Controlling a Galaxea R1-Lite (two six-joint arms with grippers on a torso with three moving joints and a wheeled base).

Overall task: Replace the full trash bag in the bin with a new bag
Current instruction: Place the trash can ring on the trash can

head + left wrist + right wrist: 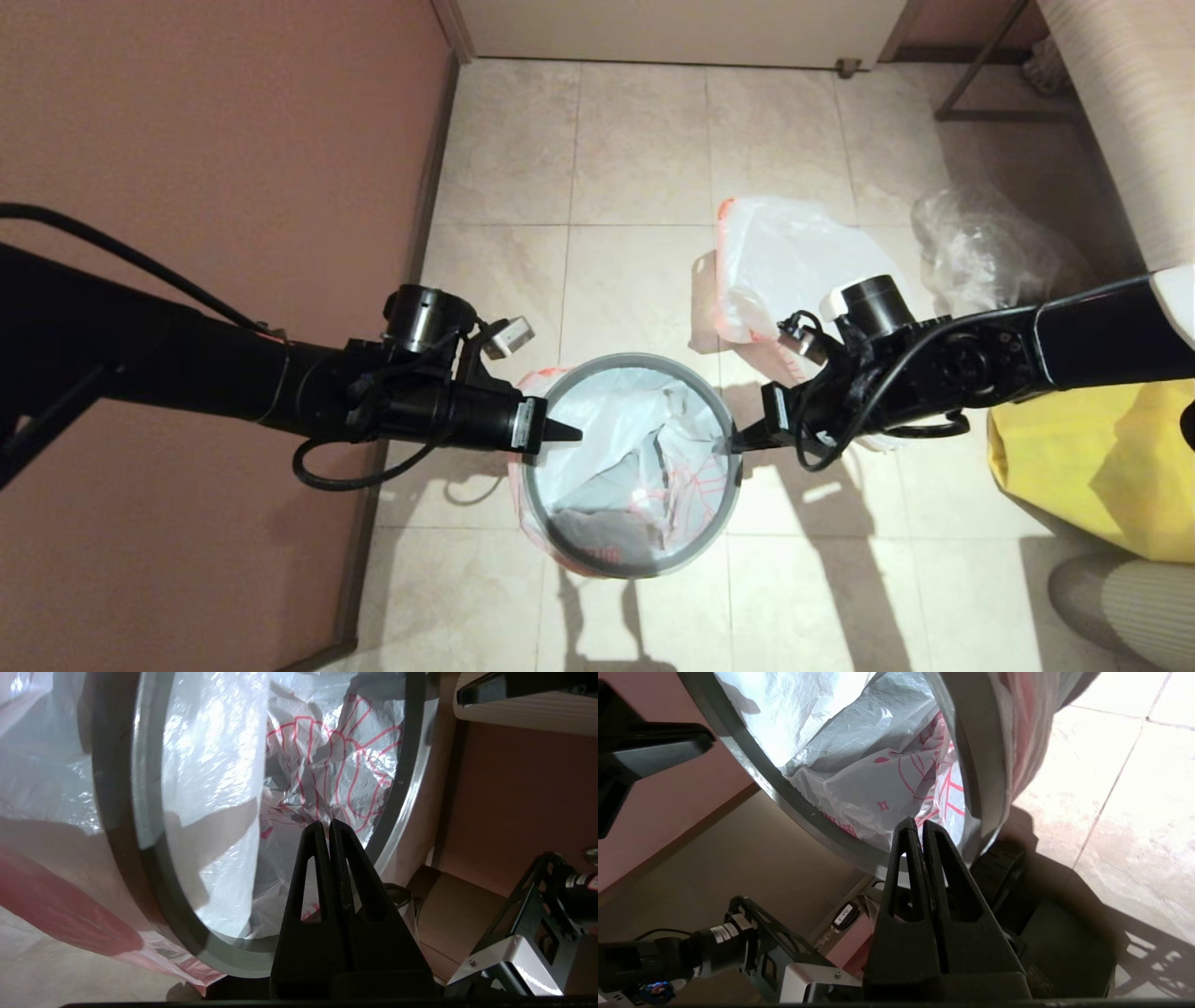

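The black bin (711, 537) stands on the floor tiles between my two arms, with its grey rim ring (635, 358) on top. The new bag (644, 448) lines the inside, its pink-red leaf drawing showing, and its pink edge hangs over the outside (56, 896). My left gripper (571, 434) is shut, its tips over the ring's left side (325, 823). My right gripper (736, 442) is shut at the ring's right side (916, 822). Nothing shows between either pair of fingers. The full trash bag (794, 257) lies on the floor behind my right arm.
A clear bag (980, 247) lies to the right of the full bag. A yellow fabric sack (1102, 467) sits at the right edge. A pink wall (205, 168) runs close along the left, with a door (672, 28) at the far end.
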